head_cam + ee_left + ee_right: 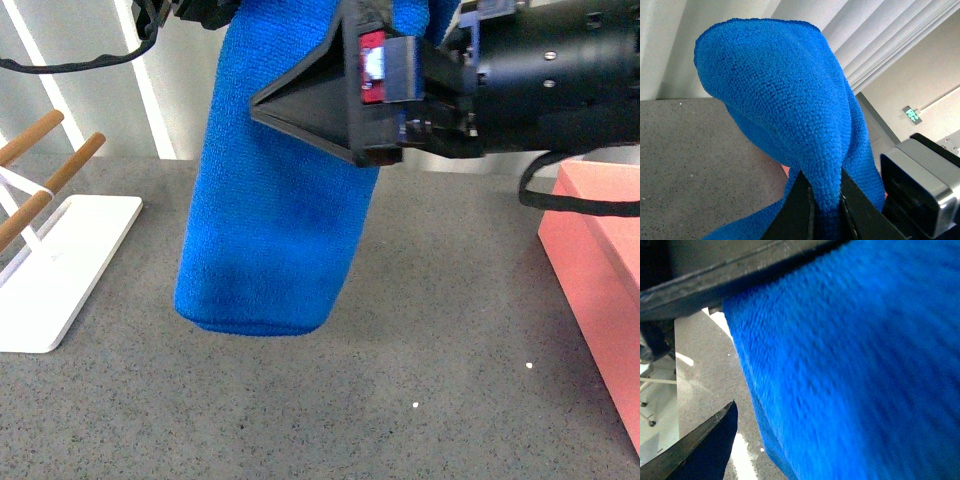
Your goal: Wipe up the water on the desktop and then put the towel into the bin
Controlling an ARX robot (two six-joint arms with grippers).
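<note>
**Towel held clear of the surface.** The towel (270,230), a long blue fold, hangs down the centre of the front view. Its lower end is clear of the speckled grey surface (430,340).

In the left wrist view the left fingers (797,212) are clamped on a bunched pinch of cloth, with the rest bulging free beyond them. The right fingers (695,452) stand wide apart. The blurred right wrist view does not settle whether the cloth lies between them or only against them.

The bin (600,270) occupies the right edge of the front view, well apart from the towel. A white tray (70,260) with wooden rods (60,165) sits at the left edge. No puddle shows on the visible surface.

Probable hazards:
- (a) The narrow pinch may let the thick cloth slide out during a sideways swing, dropping it short of the bin.
- (b) The spread right fingers may snag the fold and drag it loose.
- (c) If carried too low, the hanging end would catch the bin's near wall and drape outside it.
</note>
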